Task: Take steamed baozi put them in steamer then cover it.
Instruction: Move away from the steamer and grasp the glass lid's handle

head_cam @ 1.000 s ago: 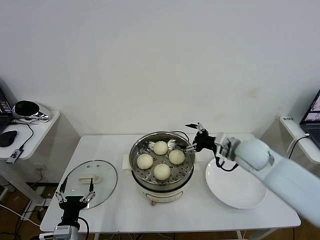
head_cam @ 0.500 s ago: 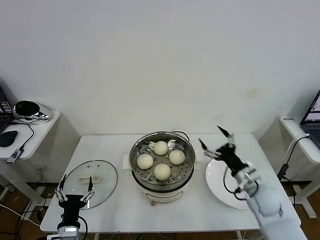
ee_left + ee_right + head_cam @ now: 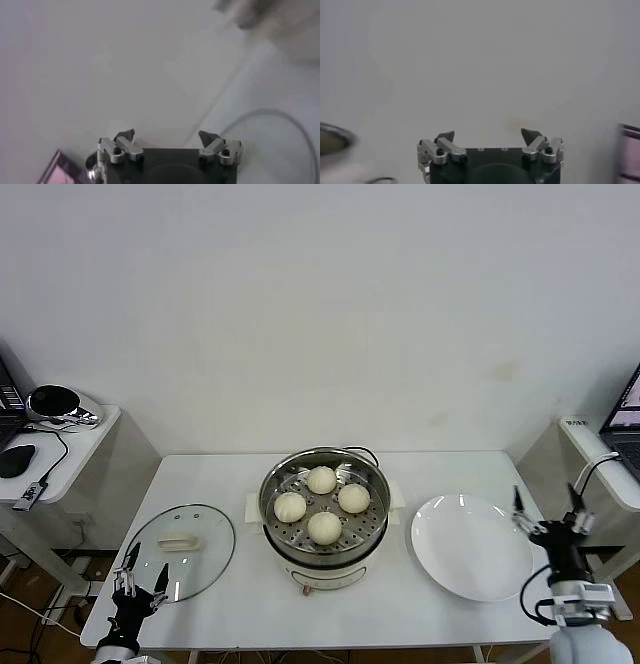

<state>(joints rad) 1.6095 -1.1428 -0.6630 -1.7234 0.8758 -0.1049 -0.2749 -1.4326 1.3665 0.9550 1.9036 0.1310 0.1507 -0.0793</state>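
My right gripper point(image 3: 548, 516) hangs at the near right corner of the counter point(image 3: 240, 604), fingers spread wide with nothing between them. Just inboard of it, toward my middle, lies the white plate point(image 3: 470, 549), bare, its rim close beside the gripper but not touching it. In the right wrist view the same gripper point(image 3: 490, 135) shows its two dark fingertips well apart against the pale wall.

My left gripper point(image 3: 140, 576) hangs at the near left corner of the counter, likewise released and holding nothing. Just ahead of it and slightly inboard rests the glass lid point(image 3: 183, 549), flat on the counter with its white handle up; the gripper's fingertips stand over the lid's near edge, well above it and not touching it. The left wrist view shows this gripper point(image 3: 167, 135) with its fingertips parted.

Between my two grippers, well apart from both, sits the steamer point(image 3: 324, 514) at the middle of the counter, uncovered. The four steamed baozi point(image 3: 323, 527) rest on its perforated tray, set in a loose diamond, near one another.
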